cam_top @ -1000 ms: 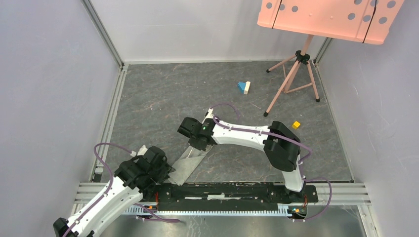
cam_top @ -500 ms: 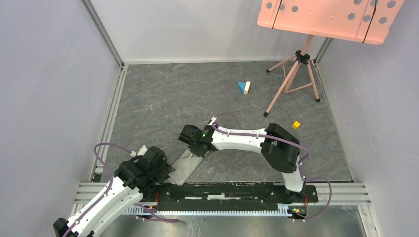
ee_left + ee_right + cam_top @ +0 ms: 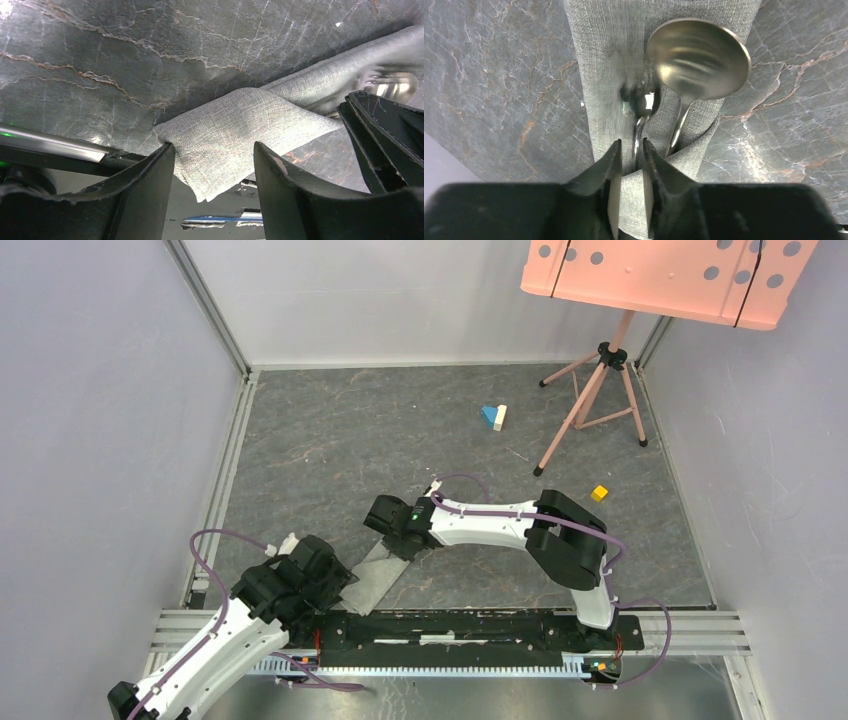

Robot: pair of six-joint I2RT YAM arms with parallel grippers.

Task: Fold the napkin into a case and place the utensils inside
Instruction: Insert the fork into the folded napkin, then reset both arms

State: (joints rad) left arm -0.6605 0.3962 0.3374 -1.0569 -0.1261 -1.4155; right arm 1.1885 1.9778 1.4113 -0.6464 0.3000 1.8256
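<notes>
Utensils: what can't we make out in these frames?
- Fork: right wrist view, motion-blurred; tines unreadable, and whether the right gripper fingers grip its handle is unclear.
- Spoon handle: same view, lower part hidden inside the case.
- Top view: both utensils hidden under the right gripper.
- Left wrist view: spoon bowl blurred, partly behind a black part at the right edge.
</notes>
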